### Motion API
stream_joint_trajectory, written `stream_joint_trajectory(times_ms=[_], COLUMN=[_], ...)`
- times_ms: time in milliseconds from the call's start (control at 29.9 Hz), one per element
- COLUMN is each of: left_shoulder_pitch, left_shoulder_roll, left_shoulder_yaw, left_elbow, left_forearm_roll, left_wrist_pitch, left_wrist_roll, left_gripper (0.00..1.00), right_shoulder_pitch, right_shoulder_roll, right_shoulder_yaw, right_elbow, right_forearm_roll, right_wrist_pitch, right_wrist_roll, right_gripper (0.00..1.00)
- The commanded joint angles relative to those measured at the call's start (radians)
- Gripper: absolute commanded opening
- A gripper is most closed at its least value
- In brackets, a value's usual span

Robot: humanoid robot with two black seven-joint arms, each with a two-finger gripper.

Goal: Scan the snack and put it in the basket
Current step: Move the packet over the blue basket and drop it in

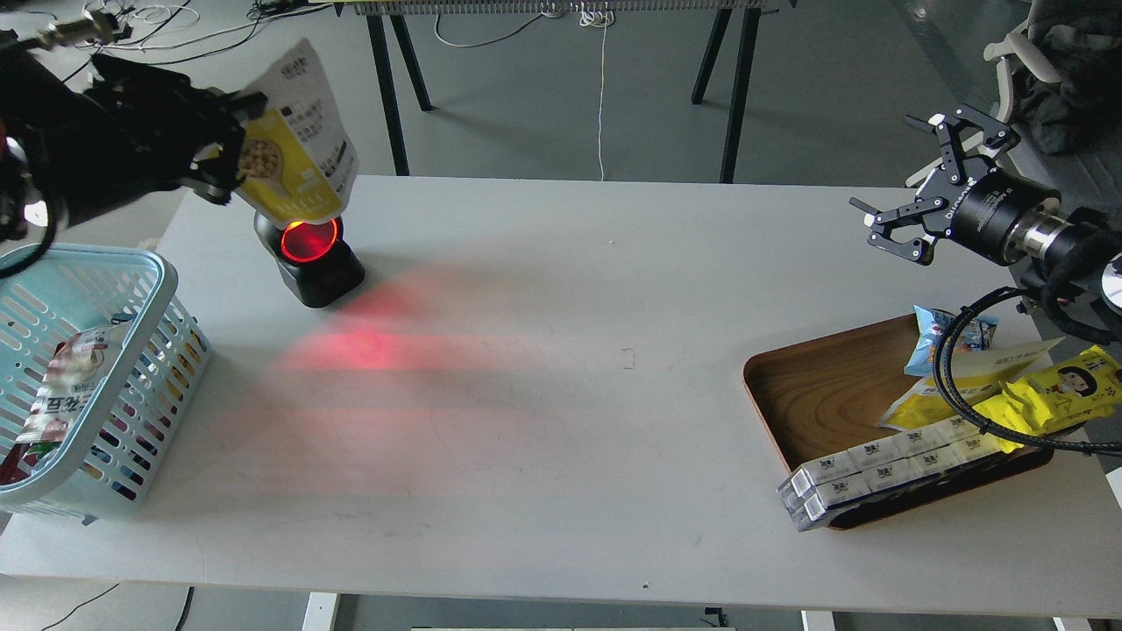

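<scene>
My left gripper (230, 140) is shut on the snack (298, 149), a yellow-and-white pouch with a round picture of beige balls. It holds the pouch in the air just above the black scanner (311, 258), whose red window glows and throws red light on the table. The light blue basket (131, 263) stands at the table's left edge, below and left of the pouch, with a few packets in it. My right gripper (920, 180) is open and empty, raised above the table's right side.
A brown wooden tray (824, 390) at the right holds a long yellow cartoon-face packet (1065, 390), a light blue packet (933, 333), another yellow-white pouch and white boxes (877, 478). A black cable loops over the tray. Table legs stand behind the table.
</scene>
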Motion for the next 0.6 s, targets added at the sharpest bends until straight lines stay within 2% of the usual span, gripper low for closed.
stream_joint_trajectory(times_ms=[0,100,201,268,401,569], left_shoulder_pitch=[0.002,0.003,0.005,0.005,0.005,0.003], left_shoulder_roll=[0.117,0.2,0.255,0.286,0.348,0.363], left_shoulder_yaw=[-0.01,0.002,0.029,0.06,0.176,0.319], left_elbow=[0.025,0.064,0.117,0.157,0.229,0.337], left_forearm_roll=[-0.104,-0.145,-0.15,-0.159,-0.214,-0.242], left_wrist_pitch=[0.042,0.099,0.138,0.181,0.25,0.356], left_wrist_roll=[-0.019,-0.036,-0.086,-0.105,-0.145,-0.189], left_gripper=[0.01,0.01,0.01,0.01,0.01,0.01], right_shoulder_pitch=[0.0,0.0,0.0,-0.002,-0.002,-0.002], right_shoulder_roll=[0.002,0.002,0.002,0.002,0.002,0.002], right_shoulder_yaw=[0.0,0.0,0.0,0.0,0.002,0.002], right_elbow=[0.0,0.0,0.0,0.0,0.0,-0.001], right_forearm_roll=[0.0,0.0,0.002,0.0,0.0,0.0], right_wrist_pitch=[0.0,0.0,0.0,0.0,0.0,0.0], right_wrist_roll=[0.0,0.0,0.001,0.001,0.001,0.003], right_gripper=[1.0,1.0,1.0,1.0,1.0,1.0])
